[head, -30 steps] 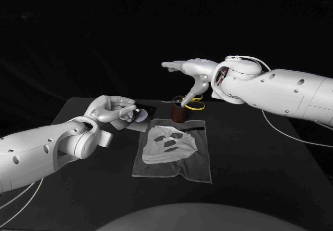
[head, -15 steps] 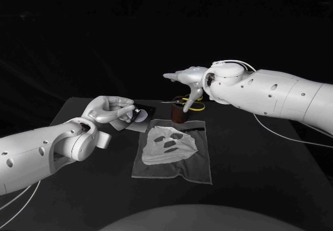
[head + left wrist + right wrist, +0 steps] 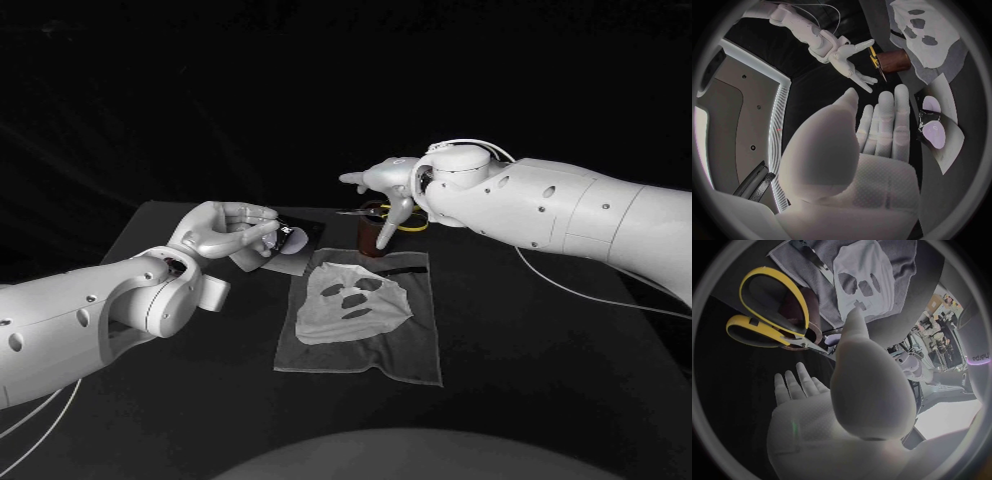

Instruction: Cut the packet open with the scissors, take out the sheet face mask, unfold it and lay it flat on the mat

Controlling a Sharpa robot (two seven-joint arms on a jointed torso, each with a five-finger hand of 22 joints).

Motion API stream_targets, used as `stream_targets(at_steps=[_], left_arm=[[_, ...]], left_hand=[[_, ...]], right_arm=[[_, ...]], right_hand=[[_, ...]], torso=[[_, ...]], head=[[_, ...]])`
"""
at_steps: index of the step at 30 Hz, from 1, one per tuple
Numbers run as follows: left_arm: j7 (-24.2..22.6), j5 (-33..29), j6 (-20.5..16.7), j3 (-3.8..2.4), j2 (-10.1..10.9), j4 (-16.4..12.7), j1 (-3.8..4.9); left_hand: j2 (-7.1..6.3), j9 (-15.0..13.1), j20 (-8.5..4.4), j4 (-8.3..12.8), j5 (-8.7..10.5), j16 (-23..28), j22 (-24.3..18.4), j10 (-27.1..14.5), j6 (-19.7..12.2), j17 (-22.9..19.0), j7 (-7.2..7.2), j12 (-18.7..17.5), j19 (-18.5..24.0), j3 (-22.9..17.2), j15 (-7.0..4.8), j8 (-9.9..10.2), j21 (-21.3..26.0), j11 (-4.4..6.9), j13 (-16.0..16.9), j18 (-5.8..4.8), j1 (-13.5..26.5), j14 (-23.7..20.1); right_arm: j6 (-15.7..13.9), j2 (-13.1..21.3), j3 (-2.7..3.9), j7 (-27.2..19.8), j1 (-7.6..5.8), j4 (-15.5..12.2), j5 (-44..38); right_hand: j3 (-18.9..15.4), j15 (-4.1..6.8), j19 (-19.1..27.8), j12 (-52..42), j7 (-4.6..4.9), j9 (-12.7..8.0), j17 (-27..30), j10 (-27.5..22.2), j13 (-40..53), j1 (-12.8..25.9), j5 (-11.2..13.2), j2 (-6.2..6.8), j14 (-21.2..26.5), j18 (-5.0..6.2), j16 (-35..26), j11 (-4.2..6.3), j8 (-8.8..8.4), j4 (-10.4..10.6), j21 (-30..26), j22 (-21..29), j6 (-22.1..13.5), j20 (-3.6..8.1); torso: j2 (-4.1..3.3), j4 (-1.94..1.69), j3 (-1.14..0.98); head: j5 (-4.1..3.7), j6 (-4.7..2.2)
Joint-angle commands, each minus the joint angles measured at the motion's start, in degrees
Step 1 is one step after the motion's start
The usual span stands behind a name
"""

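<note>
Face mask (image 3: 353,300) unfolded, flat on mat (image 3: 392,355), mid tabletop. Scissors (image 3: 761,330) lying across top of brown holder (image 3: 372,238) at mat's far edge. Right hand (image 3: 382,185) above them, fingers spread, empty. Left hand (image 3: 224,228) outstretched, empty; packet (image 3: 289,240) just beside, left of mat.

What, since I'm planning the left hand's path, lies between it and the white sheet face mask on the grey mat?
The silvery foil packet lies there on the black table, as the head view shows.
</note>
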State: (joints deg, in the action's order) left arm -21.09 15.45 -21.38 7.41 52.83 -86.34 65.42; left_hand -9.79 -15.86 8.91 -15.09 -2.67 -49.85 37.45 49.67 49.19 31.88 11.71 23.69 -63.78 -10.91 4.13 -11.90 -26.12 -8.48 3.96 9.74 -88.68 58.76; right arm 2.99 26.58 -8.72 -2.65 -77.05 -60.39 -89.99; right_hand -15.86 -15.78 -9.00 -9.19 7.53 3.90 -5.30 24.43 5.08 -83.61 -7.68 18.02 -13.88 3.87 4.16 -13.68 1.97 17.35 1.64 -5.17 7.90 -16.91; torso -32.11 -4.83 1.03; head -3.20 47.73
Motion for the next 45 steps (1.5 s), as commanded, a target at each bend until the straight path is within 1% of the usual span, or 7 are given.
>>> stream_targets(at_steps=[1,3,16,23,32,41,45], left_arm=[[0.40,-0.21,1.17,-0.06,-0.02,-0.20,0.14],[0.73,-0.22,1.17,-0.06,-0.01,-0.22,0.17],[3.07,-0.22,1.96,-0.06,0.10,-0.34,0.56],[4.20,-0.22,2.53,-0.05,0.16,-0.46,0.75],[5.51,-0.22,2.91,-0.05,0.20,-0.62,0.94],[6.35,-0.22,3.51,-0.05,0.25,-0.68,1.10],[6.83,-0.22,3.95,-0.04,0.27,-0.67,1.17]], left_hand=[[0.11,0.06,0.06,-0.16,-0.11,0.00,-0.09,0.27,0.03,-0.07,0.43,0.25,0.33,0.14,-0.02,-0.21,0.34,-0.02,0.04,0.60,-0.60,-0.44],[0.23,0.05,0.06,-0.18,-0.11,-0.05,-0.09,0.38,0.13,-0.08,0.44,0.33,0.31,0.09,-0.03,-0.33,0.32,-0.01,0.05,0.61,-0.67,-0.44],[0.78,0.08,0.02,-0.15,-0.11,-0.16,-0.07,0.54,0.28,-0.15,0.46,0.46,0.24,-0.33,-0.08,-0.61,0.21,0.00,0.03,0.65,-1.16,-0.49],[1.03,0.11,0.01,-0.21,-0.12,-0.17,-0.06,0.54,0.26,-0.19,0.49,0.46,0.24,-0.50,-0.08,-0.68,0.18,-0.02,0.01,0.64,-1.26,-0.54],[1.59,0.20,-0.05,-0.11,-0.11,-0.20,0.01,0.56,0.22,-0.31,0.54,0.47,0.24,-1.13,-0.11,-0.85,0.04,-0.04,-0.05,0.65,-1.87,-0.65],[1.71,0.22,-0.06,-0.12,-0.11,-0.20,0.03,0.56,0.23,-0.34,0.56,0.47,0.24,-1.26,-0.11,-0.89,0.01,-0.05,-0.06,0.65,-1.96,-0.68],[1.72,0.23,-0.06,-0.13,-0.11,-0.20,0.04,0.55,0.21,-0.35,0.57,0.46,0.25,-1.28,-0.11,-0.89,0.00,-0.06,-0.07,0.65,-1.95,-0.69]], right_arm=[[2.15,-0.44,0.04,0.50,0.18,0.76,1.34],[2.74,-0.75,0.03,0.61,0.39,1.32,1.44],[1.24,-2.69,0.01,0.51,1.20,4.64,1.03],[2.00,-3.48,0.01,0.37,1.58,5.74,0.99],[3.40,-4.20,0.01,0.63,2.12,7.08,0.84],[3.78,-4.89,0.01,1.10,2.18,8.49,0.36],[3.71,-5.08,0.01,1.21,2.14,8.96,0.29]], right_hand=[[0.75,0.09,-0.75,-0.48,0.68,1.30,-0.29,0.58,0.12,-0.62,-0.86,-0.28,-0.99,-0.15,0.62,-0.19,0.96,-0.06,0.33,-0.23,2.90,0.01],[1.11,-0.28,-1.23,-0.77,0.81,2.22,-0.26,0.18,0.06,-1.09,-2.43,-0.37,-1.04,0.00,0.67,-0.29,2.00,-0.05,0.49,-0.40,5.16,0.01],[6.40,-0.51,-1.69,-0.57,0.48,3.23,0.78,-2.48,-0.38,-2.77,-3.40,-0.39,2.17,-0.20,-0.59,-0.12,3.14,-0.14,0.62,-0.50,7.05,0.01],[8.97,-0.62,-2.44,-1.95,-0.35,4.37,0.38,-1.98,-0.07,-5.41,-4.20,-0.58,1.07,-0.17,-0.14,0.46,4.69,-0.11,0.82,-0.72,9.56,0.04],[12.74,-0.01,-7.84,-8.49,-1.02,10.04,-2.94,1.35,1.33,-7.64,-6.87,-1.72,-8.63,0.59,4.80,0.09,12.82,-0.28,2.26,-2.22,20.90,0.17],[12.94,0.24,-7.89,-9.44,-1.61,10.08,-2.95,0.70,1.35,-7.95,-6.71,-1.68,-8.43,0.55,5.07,0.26,13.22,-0.22,2.14,-1.98,19.97,0.18],[13.07,0.44,-7.77,-10.50,-0.62,9.93,-3.05,0.41,1.40,-7.99,-6.47,-1.70,-8.58,0.53,5.51,0.13,13.27,-0.21,1.95,-1.72,18.48,0.20]], torso=[[-0.08,-0.09,0.01],[-0.08,-0.05,0.06],[-0.29,-0.19,0.03],[-0.37,-0.21,0.10],[-0.44,-0.19,0.12],[-0.39,-0.22,0.10],[-0.37,-0.22,0.10]], head=[[-0.09,0.01],[-0.11,0.07],[-0.34,0.21],[-0.47,0.20],[-0.67,0.42],[-0.80,0.66],[-0.89,0.67]])
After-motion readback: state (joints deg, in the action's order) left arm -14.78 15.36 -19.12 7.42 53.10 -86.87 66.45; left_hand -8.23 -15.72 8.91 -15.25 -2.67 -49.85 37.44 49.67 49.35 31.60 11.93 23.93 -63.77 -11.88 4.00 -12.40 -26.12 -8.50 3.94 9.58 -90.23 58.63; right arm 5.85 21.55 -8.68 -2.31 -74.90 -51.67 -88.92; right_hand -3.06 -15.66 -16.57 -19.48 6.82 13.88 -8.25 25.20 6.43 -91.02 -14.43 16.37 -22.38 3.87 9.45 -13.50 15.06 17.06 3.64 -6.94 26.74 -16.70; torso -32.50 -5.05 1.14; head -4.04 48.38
